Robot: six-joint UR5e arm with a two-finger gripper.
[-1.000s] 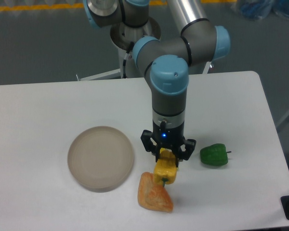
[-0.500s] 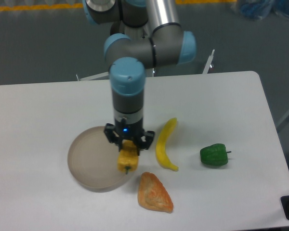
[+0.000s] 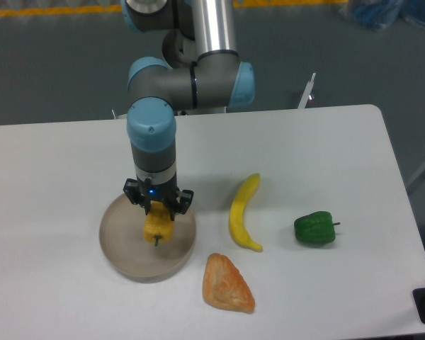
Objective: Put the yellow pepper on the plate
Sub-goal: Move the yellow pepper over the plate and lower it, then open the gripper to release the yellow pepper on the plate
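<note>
**Yellow pepper held over the plate**

The pincer [image 3: 158, 212] points straight down and is clenched on the yellow pepper [image 3: 156, 229], gripping its upper part, with the dark stem pointing down. The pepper sits within the outline of the plate [image 3: 120, 244], right of its middle; whether it touches the dish cannot be told. On the white desk [image 3: 326, 156], right of the plate, lie a banana [image 3: 242, 212], an orange-tan wedge [image 3: 227, 285] and a green pepper [image 3: 314, 229].

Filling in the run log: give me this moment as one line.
gripper: shut on small blocky yellow pepper | pepper: held over round beige plate, contact unclear | release: not yet
</note>
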